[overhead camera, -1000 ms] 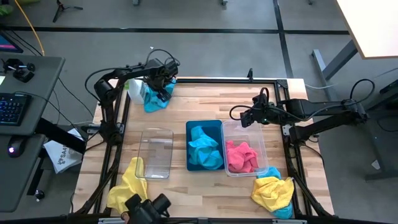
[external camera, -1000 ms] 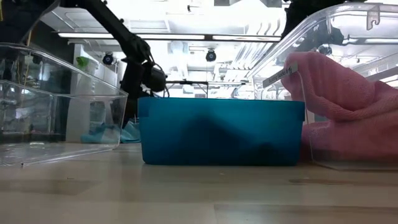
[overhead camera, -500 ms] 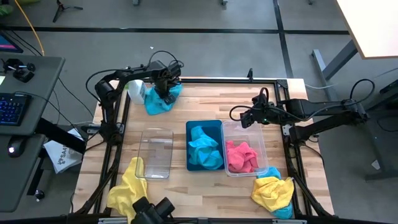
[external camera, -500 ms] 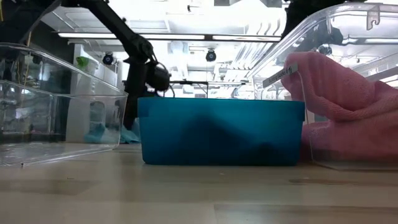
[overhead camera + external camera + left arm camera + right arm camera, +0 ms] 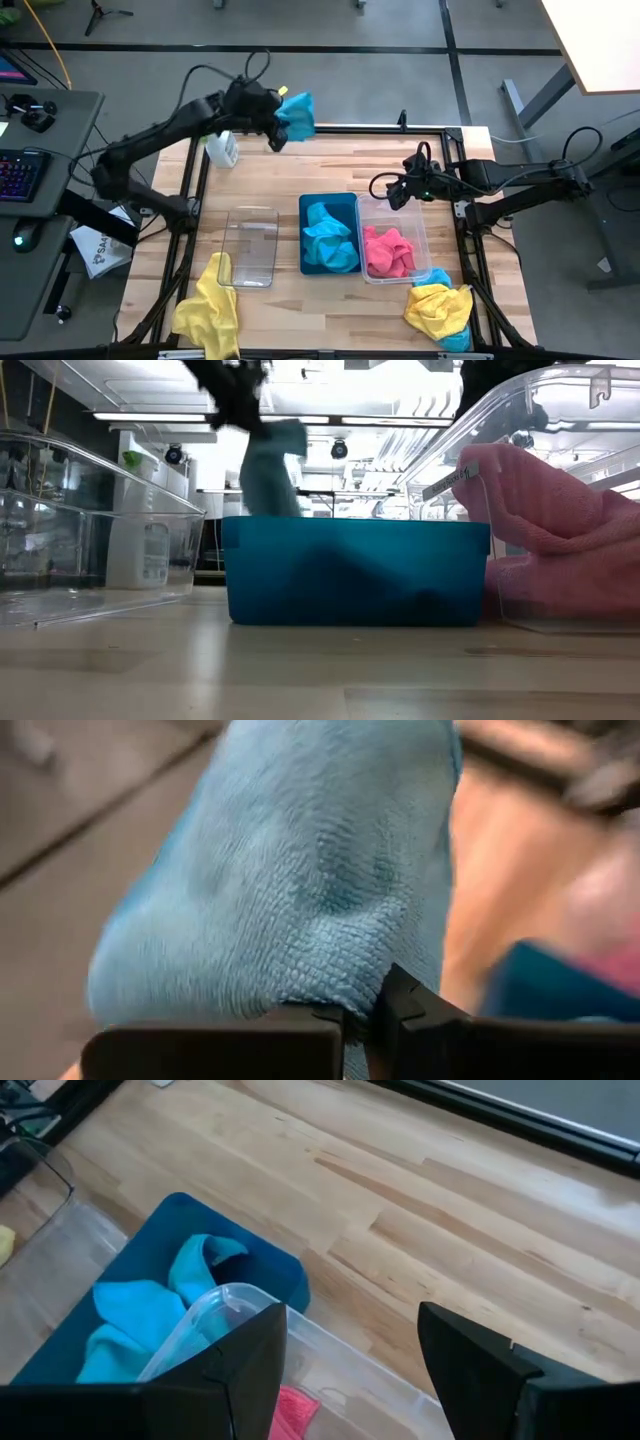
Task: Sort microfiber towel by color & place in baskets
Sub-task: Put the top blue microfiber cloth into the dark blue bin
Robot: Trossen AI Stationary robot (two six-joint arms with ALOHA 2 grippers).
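My left gripper [image 5: 274,122] is raised over the table's far edge, shut on a cyan-blue microfiber towel [image 5: 297,112] that hangs in the air [image 5: 270,470]. A teal basket [image 5: 306,205] holds cyan towels [image 5: 328,240]. The clear basket [image 5: 417,225] to its right holds pink towels [image 5: 388,250], and a clear basket [image 5: 250,245] stands to the teal one's left. My right gripper [image 5: 395,190] hovers open over the pink basket's far end [image 5: 230,1305]. A yellow towel [image 5: 207,310] lies at the near left. A yellow and cyan pile [image 5: 440,310] lies at the near right. My left gripper pinches a bunched part of the cyan towel [image 5: 340,985] between its two shut fingers [image 5: 420,1020]. The towel [image 5: 268,480] is lifted clear of the table and hangs slack below the fingers. How many layers are in the pinch does not show.
A white spray bottle [image 5: 222,148] stands at the far left corner, near where the towel was. A dark frame [image 5: 400,130] runs along the table's far edge. Bare wood [image 5: 350,165] lies between the far edge and the baskets.
My left gripper has shut on the cyan towel beside the spray bottle, then risen and gone toward the table's far edge. The towel, which lay crumpled on the table, now hangs clear of it. The right arm has kept still.
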